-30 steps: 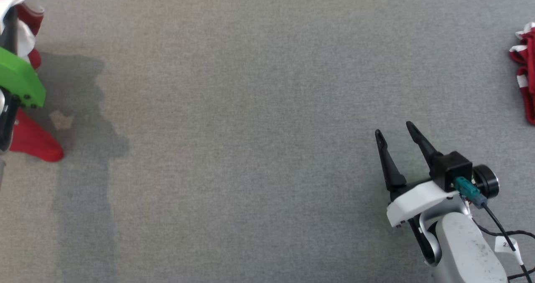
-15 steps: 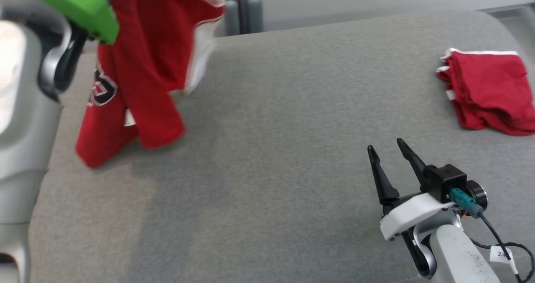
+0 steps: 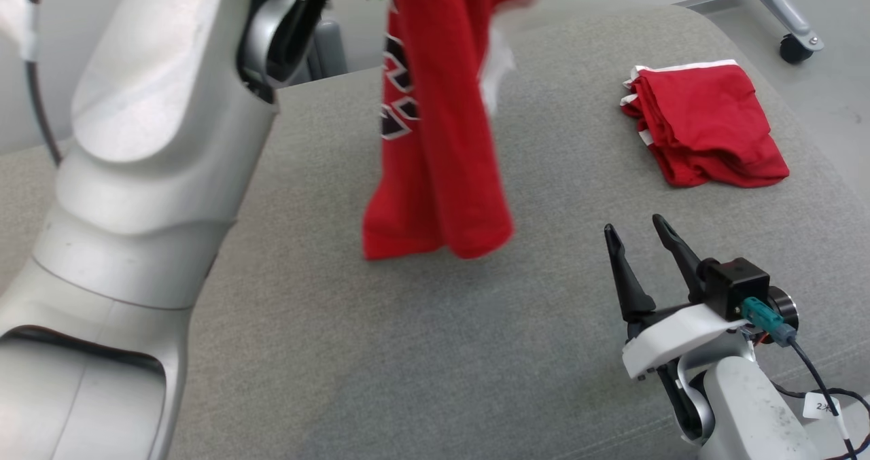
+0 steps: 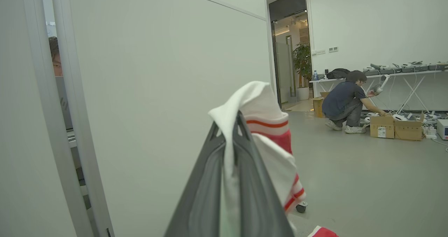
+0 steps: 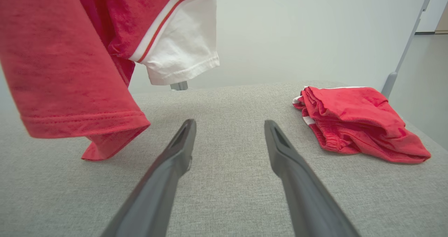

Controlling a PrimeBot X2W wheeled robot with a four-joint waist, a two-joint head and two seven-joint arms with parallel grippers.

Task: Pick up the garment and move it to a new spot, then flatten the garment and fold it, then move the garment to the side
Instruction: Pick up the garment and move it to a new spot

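Note:
The garment point(image 3: 438, 140), a red shirt with white sleeves and dark lettering, hangs from the top of the head view with its hem just above the grey table point(image 3: 408, 351). My left gripper point(image 4: 231, 125) is shut on the garment's point(image 4: 269, 139) white, red-striped cloth, which drapes over the fingertips. My right gripper point(image 3: 635, 225) stands open low at the right, apart from the cloth. In the right wrist view the right gripper point(image 5: 229, 123) has bare table between its fingers, and the garment point(image 5: 70, 72) hangs at the upper left.
A folded red garment point(image 3: 707, 124) with white trim lies at the table's far right, also the folded pile point(image 5: 357, 121). My left arm's pale forearm point(image 3: 136, 174) rises at the left. A crouching person point(image 4: 346, 102) and cardboard boxes point(image 4: 395, 128) are across the room. A wheeled leg point(image 3: 792, 39) stands beyond the table.
The head camera has tilted up and shifted. My left arm has lifted the garment higher and carried it right, toward the table's middle. The right gripper has stayed open but moved and risen a little.

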